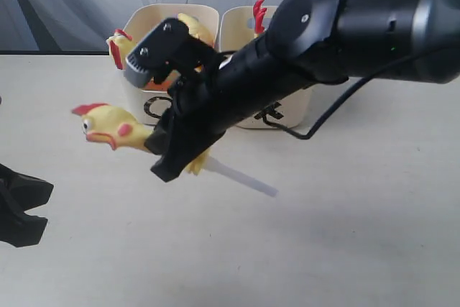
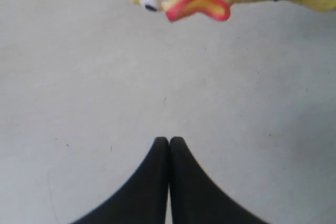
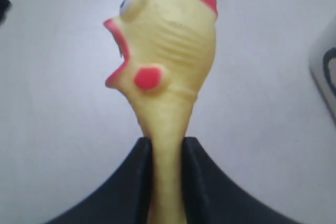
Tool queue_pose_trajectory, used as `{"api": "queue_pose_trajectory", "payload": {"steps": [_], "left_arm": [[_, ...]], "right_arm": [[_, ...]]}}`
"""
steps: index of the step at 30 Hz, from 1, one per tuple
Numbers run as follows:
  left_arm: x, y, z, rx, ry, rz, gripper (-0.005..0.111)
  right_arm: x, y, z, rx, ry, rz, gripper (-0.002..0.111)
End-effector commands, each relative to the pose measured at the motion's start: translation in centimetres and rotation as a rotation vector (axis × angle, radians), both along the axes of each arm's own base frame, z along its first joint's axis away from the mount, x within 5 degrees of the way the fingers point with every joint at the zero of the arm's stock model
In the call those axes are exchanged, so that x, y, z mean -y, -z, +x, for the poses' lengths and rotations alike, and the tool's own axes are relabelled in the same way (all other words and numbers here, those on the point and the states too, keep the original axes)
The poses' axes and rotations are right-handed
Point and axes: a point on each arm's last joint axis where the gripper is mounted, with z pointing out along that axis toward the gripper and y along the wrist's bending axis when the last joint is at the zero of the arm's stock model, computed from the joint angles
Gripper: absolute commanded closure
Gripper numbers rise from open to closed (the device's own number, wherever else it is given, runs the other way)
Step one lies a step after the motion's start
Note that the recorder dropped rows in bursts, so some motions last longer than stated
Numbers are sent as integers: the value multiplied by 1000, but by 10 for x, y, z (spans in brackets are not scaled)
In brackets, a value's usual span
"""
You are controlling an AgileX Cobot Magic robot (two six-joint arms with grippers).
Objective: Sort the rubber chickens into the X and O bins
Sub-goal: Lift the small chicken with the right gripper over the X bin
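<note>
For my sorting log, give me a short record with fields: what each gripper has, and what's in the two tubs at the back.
right gripper: shut on the neck of the chicken head, held above the table
white tube: sticks out behind the grip
left gripper: shut, empty
tub marked O: a chicken inside, head over the rim
other tub: red comb shows above the rim; X mark visible below the arm
</note>
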Motion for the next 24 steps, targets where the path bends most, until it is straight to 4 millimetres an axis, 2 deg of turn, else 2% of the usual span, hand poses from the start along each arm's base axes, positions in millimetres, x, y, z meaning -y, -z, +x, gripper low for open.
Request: {"api": "queue_pose_trajectory", "payload": {"steps": [1, 12, 15, 18, 24], "left_arm": [[-1, 1, -1, 2, -9, -9, 107], [-1, 1, -1, 5, -3, 3, 107], [-2, 1, -1, 5, -2, 6, 107], [-2, 1, -1, 9, -3, 12, 107], [-2, 2, -1, 5, -2, 15, 107]], "right_arm": [[9, -42, -12, 40, 14, 107, 109], [40, -123, -33, 246, 153, 321, 109], [50, -139, -33, 301, 217, 379, 109], [60, -148, -29, 350, 272, 408, 109], [73, -150, -14, 409, 353, 408, 109]]}}
